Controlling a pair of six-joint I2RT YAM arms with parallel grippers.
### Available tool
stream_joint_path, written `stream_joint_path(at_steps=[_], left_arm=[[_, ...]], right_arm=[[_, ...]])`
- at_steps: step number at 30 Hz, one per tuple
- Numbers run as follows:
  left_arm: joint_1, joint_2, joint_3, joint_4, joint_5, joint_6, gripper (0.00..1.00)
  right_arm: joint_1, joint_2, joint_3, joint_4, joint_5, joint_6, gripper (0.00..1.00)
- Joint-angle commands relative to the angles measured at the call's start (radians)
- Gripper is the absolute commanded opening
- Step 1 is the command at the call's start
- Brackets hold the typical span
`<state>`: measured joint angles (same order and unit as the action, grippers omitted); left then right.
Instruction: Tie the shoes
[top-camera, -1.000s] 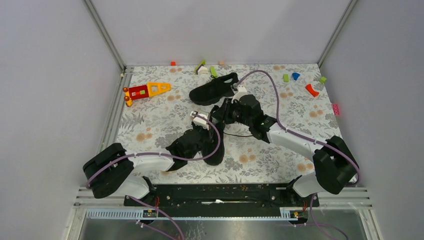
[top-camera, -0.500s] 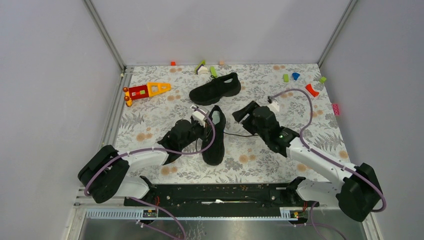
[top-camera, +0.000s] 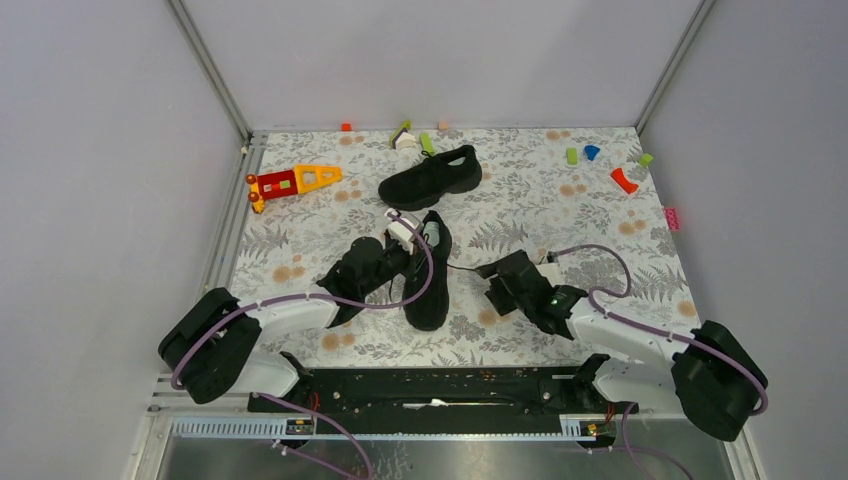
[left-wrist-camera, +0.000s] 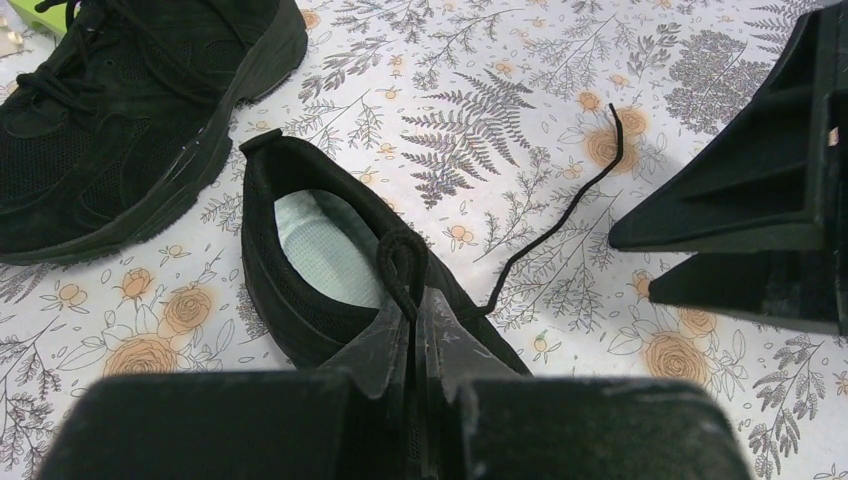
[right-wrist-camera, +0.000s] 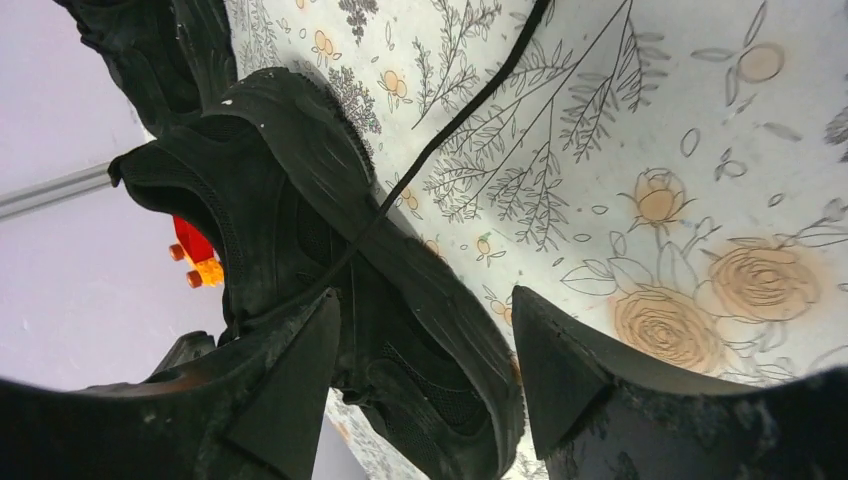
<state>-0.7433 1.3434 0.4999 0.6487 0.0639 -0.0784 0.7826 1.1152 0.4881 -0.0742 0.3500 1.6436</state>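
Looking down from above, I see a black low-top sneaker with a pale grey insole (top-camera: 428, 285) lying near the middle of the floral-printed surface (top-camera: 600, 215), its toe toward the arms. A second black sneaker (top-camera: 432, 177) lies crosswise farther back, apart from it. The left end effector (top-camera: 412, 248) sits at the near sneaker's opening, though that view hides its fingertips. The left wrist view settles it: the end effector (left-wrist-camera: 415, 300) is clenched on a loop of thin black lace (left-wrist-camera: 398, 262) just above the tongue, with the insole showing behind. The lace's free end (left-wrist-camera: 565, 205) trails over the surface toward the right end effector (left-wrist-camera: 632, 268), its tip apart from it. The right wrist view shows what neither other view does: the right end effector's fingers (right-wrist-camera: 290, 385) stand apart, closing, with nothing held between them. They hang low over the surface near the first sneaker's flank. A red and orange toy (right-wrist-camera: 195, 255) peeks out behind the sneaker there.
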Motion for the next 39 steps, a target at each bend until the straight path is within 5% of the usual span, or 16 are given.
stream_joint_path(at_steps=[1, 22, 24, 27, 29, 39], left_arm=[[0.015, -0.028, -0.011, 0.071, -0.013, -0.006, 0.0], [0.075, -0.056, -0.051, 0.098, 0.033, -0.118, 0.0], [0.075, -0.05, -0.044, 0.078, 0.026, -0.119, 0.0], [0.078, -0.043, -0.032, 0.032, -0.016, -0.138, 0.0], [0.087, -0.035, -0.022, -0.019, -0.054, -0.173, 0.0], [0.113, -0.001, 0.02, -0.164, -0.096, -0.228, 0.0]], right_arm=[[0.034, 0.078, 0.003, 0.178, 0.008, 0.167, 0.7], [0.066, 0.449, 0.081, 0.525, 0.109, 0.287, 0.57], [0.065, 0.459, 0.087, 0.526, 0.128, 0.281, 0.47], [0.066, 0.457, 0.076, 0.516, 0.171, 0.278, 0.12], [0.064, 0.447, 0.064, 0.495, 0.203, 0.278, 0.0], [-0.056, 0.378, -0.01, 0.47, 0.225, 0.176, 0.0]])
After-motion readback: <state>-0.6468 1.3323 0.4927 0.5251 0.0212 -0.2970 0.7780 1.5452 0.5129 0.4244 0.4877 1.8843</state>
